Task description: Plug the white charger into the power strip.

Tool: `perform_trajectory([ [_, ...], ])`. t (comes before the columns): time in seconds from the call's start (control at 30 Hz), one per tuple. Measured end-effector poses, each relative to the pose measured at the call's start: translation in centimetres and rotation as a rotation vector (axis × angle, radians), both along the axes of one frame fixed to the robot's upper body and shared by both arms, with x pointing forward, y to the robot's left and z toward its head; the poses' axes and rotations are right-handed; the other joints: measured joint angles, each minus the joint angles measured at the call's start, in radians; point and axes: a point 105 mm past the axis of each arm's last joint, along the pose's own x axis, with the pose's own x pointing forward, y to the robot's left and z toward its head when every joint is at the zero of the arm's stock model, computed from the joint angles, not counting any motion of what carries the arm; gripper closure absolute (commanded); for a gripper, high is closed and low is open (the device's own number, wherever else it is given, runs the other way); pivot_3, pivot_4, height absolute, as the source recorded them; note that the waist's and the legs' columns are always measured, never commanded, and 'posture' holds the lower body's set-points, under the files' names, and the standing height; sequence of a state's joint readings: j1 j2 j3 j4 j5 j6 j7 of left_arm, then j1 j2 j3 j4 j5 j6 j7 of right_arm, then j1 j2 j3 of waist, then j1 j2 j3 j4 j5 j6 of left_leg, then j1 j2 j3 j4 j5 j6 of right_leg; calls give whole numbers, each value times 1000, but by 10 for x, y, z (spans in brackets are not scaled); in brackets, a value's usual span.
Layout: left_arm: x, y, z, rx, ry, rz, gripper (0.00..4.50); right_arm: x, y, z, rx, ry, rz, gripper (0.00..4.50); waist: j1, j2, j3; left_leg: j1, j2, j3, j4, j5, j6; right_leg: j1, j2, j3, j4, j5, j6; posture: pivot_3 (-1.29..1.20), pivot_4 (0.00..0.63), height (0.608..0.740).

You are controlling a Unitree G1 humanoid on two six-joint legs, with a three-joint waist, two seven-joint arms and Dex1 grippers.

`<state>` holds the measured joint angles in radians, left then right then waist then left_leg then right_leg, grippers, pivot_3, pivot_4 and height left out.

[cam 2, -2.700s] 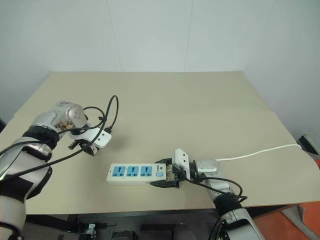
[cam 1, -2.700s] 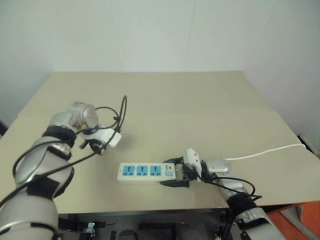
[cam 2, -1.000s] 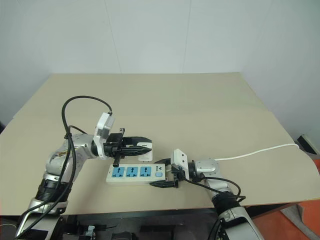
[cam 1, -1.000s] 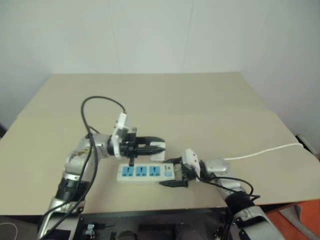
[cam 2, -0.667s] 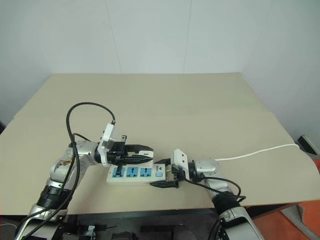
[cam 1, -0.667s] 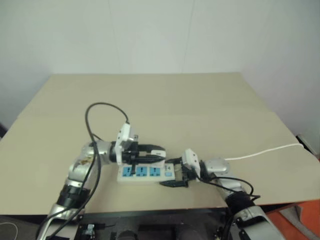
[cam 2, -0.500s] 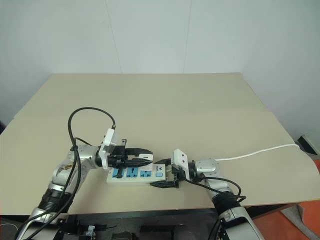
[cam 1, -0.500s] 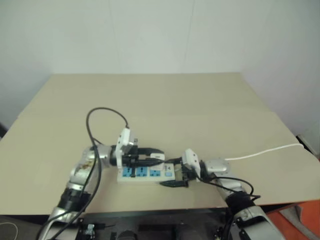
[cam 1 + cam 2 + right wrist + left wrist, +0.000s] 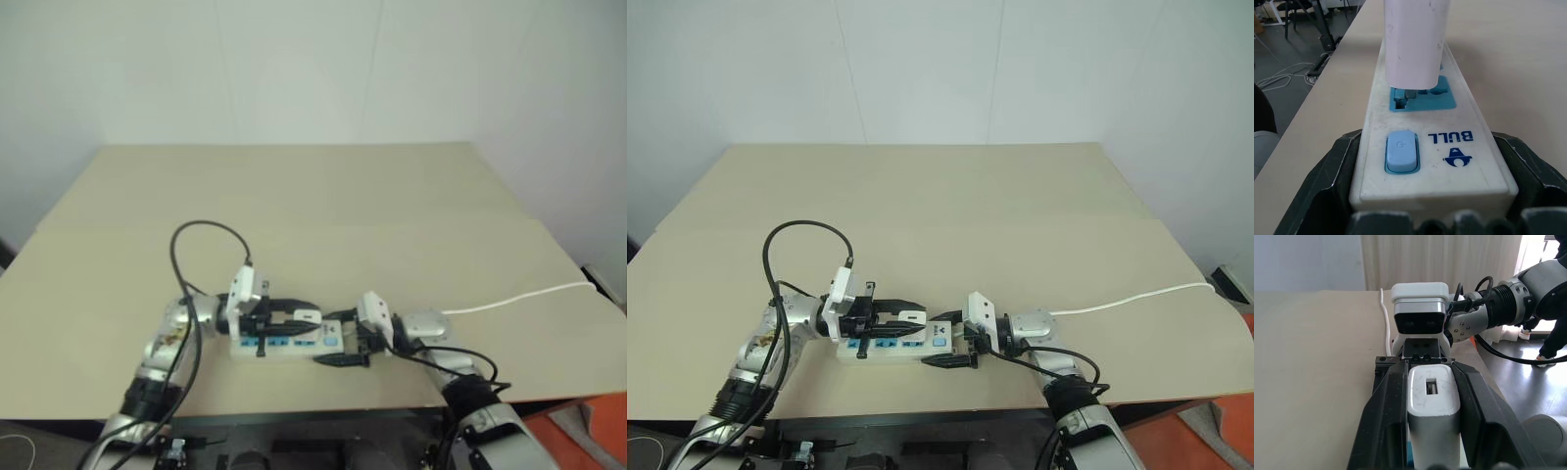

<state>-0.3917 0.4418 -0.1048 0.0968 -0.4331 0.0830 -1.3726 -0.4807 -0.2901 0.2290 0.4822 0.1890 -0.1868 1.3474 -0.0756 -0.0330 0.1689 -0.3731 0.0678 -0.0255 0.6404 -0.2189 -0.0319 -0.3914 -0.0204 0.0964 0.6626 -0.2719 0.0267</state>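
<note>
The power strip (image 9: 1449, 147) lies near the table's front edge, its blue switch end toward my right arm. My right gripper (image 9: 945, 343) is shut on that end, a black finger (image 9: 1332, 171) against each long side. My left gripper (image 9: 919, 315) is shut on the white charger (image 9: 1432, 401) and holds it upright over the strip. The charger (image 9: 1413, 39) stands upright just above the socket nearest the switch, and its metal prongs reach down to that socket's slots. The strip's other blue sockets (image 9: 877, 345) lie under the left fingers.
The strip's thin white cord (image 9: 1136, 296) runs off to the right over the tan table (image 9: 1019, 215). A black cable loops above my left wrist (image 9: 789, 235). The table's front edge is just below the strip.
My left gripper came in from the left with the charger and is now higher than before, over the strip. The right gripper and the strip stayed put.
</note>
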Motion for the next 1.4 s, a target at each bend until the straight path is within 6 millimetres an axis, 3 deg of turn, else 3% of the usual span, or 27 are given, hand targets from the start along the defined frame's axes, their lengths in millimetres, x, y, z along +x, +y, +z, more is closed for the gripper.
perform_trajectory([
  [0.63, -3, 1, -4, -13, -13, -36, 3457, 0, 0, 0, 0, 0, 0, 1091, 0, 0, 0, 1, 0, 0, -1, 0, 0, 0, 0, 0, 0, -1, 1, 0, 150, 740],
  [1.4, -6, 7, -23, 10, -39, -28, 3457, 0, 1, 0, -2, 0, -2, 1091, -1, 0, 0, 4, 0, 1, -5, 0, 0, 2, 0, 1, -2, -1, 1, 0, 150, 740],
])
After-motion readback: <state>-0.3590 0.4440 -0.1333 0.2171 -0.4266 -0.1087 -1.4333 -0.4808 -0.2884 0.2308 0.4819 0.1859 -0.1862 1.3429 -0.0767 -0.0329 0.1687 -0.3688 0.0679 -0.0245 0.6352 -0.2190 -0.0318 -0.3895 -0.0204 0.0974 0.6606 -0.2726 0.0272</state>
